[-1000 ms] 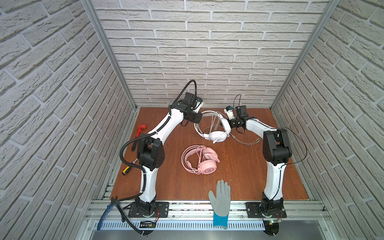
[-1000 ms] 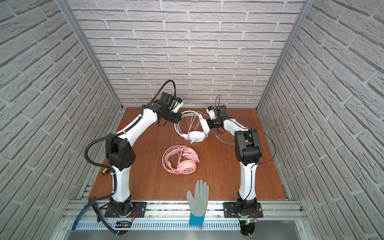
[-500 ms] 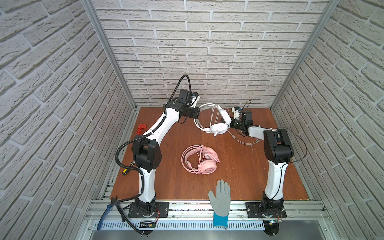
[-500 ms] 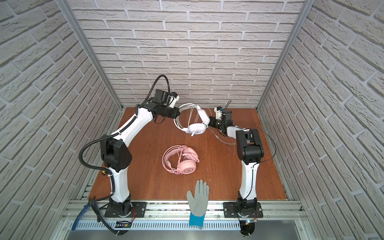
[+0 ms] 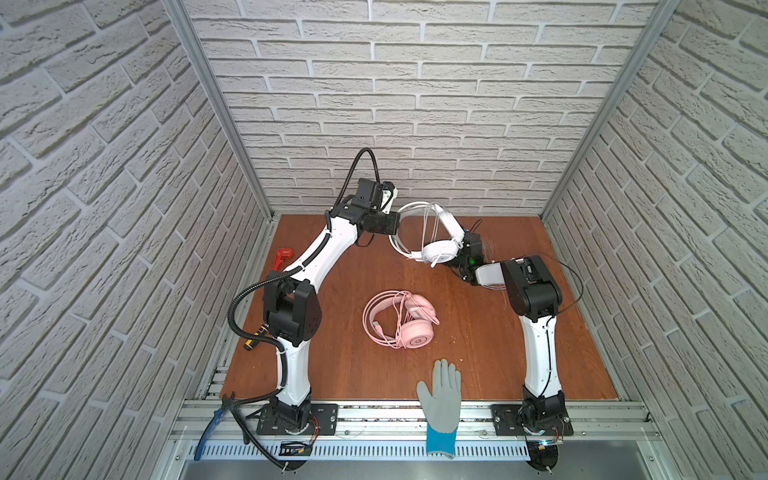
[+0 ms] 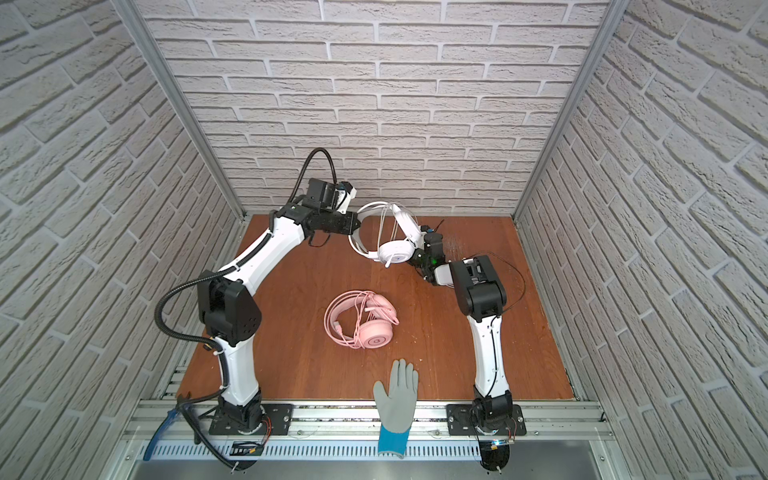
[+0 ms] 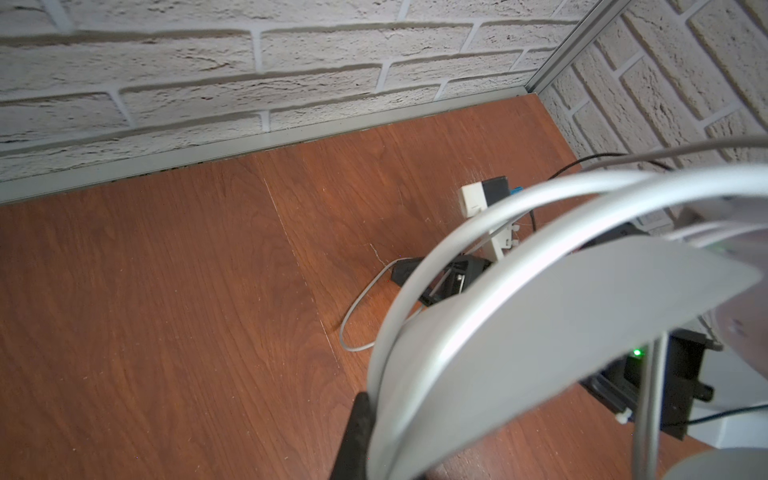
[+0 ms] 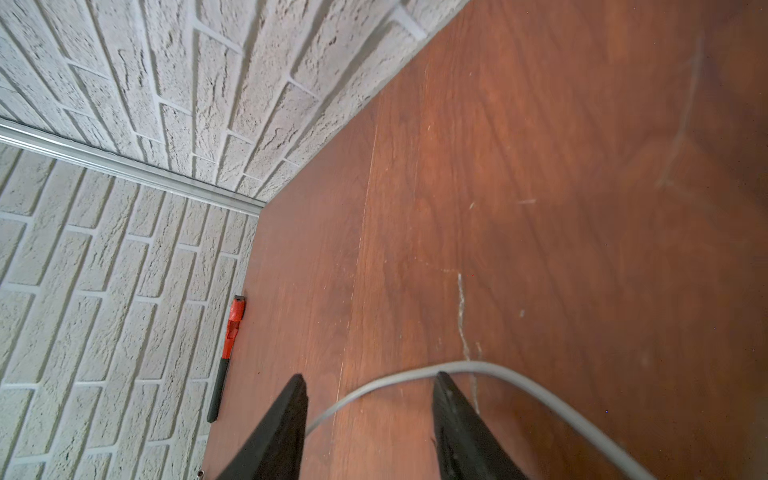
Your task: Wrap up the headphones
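The white headphones [image 5: 438,251] [image 6: 395,251] hang above the back of the table. My left gripper [image 5: 397,224] [image 6: 357,222] is shut on their headband [image 7: 540,311], which fills the left wrist view beside one black finger [image 7: 357,440]. My right gripper [image 5: 457,257] [image 6: 417,255] sits low, right beside the hanging earcup. It is open [image 8: 370,376], and the thin grey cable [image 8: 540,392] runs loosely across the gap between its fingers. The pink headphones [image 5: 409,328] [image 6: 370,328] lie mid-table with their cable looped around them.
A grey glove with a blue cuff [image 5: 442,395] [image 6: 397,392] lies over the front edge. A red-handled tool [image 5: 282,257] [image 8: 235,320] rests by the left wall, a yellow-black tool [image 5: 253,336] behind the left arm. Brick walls close in three sides.
My left gripper has lifted the white headphones higher. The right gripper has drawn back and dropped lower beside the earcup.
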`<control>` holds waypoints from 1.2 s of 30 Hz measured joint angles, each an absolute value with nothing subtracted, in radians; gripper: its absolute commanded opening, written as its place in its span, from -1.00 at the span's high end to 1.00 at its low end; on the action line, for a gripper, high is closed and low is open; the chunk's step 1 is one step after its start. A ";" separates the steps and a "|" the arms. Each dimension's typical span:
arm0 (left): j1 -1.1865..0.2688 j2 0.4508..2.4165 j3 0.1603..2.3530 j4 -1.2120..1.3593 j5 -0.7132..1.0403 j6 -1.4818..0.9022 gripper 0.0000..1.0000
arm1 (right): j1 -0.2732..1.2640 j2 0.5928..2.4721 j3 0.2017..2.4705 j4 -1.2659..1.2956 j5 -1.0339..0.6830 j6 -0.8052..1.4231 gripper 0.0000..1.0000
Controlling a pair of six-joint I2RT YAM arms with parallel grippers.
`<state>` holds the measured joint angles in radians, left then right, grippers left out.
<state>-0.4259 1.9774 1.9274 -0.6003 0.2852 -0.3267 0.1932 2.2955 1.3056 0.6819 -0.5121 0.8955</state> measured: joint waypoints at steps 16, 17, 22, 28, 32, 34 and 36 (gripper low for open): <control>-0.402 1.937 1.845 -0.538 0.255 -0.387 1.00 | 0.243 2.325 1.310 0.815 -0.445 0.983 0.88; -0.400 1.930 1.834 -0.531 0.250 -0.395 1.00 | 0.243 2.323 1.301 0.815 -0.446 0.974 0.89; -0.375 1.894 1.769 -0.490 0.216 -0.451 1.00 | 0.238 2.274 1.242 0.738 -0.469 0.906 0.88; -0.331 1.854 1.690 -0.433 0.173 -0.540 1.00 | 0.236 2.133 1.212 0.514 -0.506 0.737 0.89; -0.321 1.848 1.679 -0.413 0.141 -0.585 1.00 | 0.236 2.053 1.214 0.352 -0.501 0.599 0.89; -0.321 1.843 1.669 -0.404 0.117 -0.613 1.00 | 0.239 2.014 1.215 0.262 -0.485 0.514 0.89; -0.323 1.841 1.658 -0.393 0.092 -0.637 1.00 | 0.245 1.977 1.215 0.185 -0.463 0.439 0.89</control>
